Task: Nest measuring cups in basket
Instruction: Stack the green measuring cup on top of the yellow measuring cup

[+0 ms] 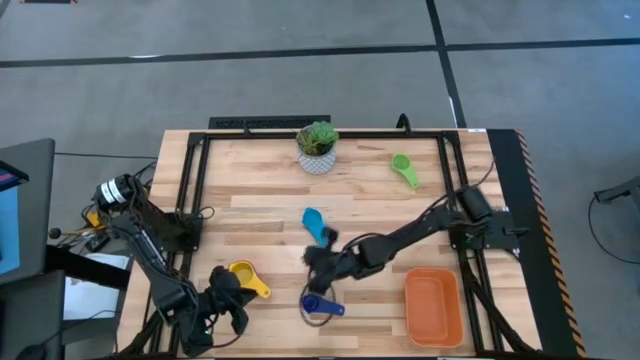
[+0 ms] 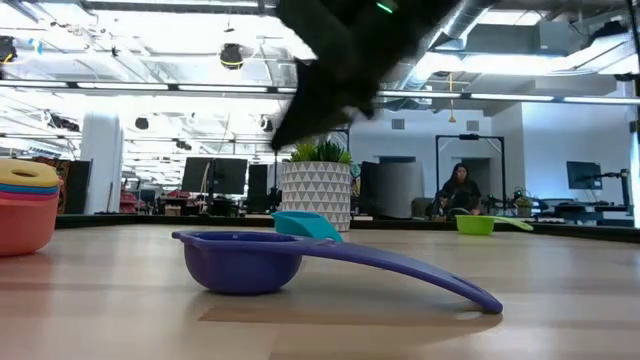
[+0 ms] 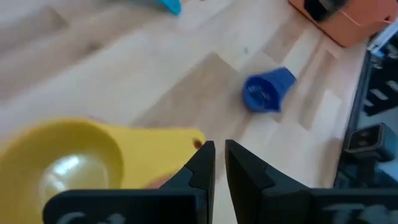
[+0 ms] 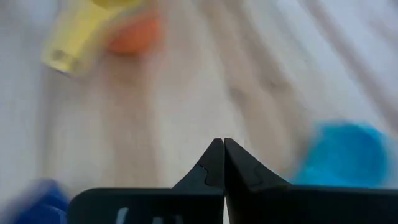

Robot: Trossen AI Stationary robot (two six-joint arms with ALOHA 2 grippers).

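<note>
High view: cups scattered, none in the basket (image 1: 432, 305) yet. Green cup (image 1: 404, 168) far side, light blue cup (image 1: 316, 226) mid-table, dark blue cup (image 1: 322, 305) near the front edge, yellow stack (image 1: 246, 277) front left. Right gripper (image 1: 318, 266) moves between the two blue cups, shut and empty. Left gripper (image 1: 228, 300) moving by the stack.

Low view: dark blue cup (image 2: 300, 262) sits upright, handle resting on the table; stack (image 2: 25, 205) at left.

Left wrist: fingers nearly together, holding nothing, beside the yellow handle (image 3: 163, 144).

Right wrist: fingers pressed together, empty above bare wood.
</note>
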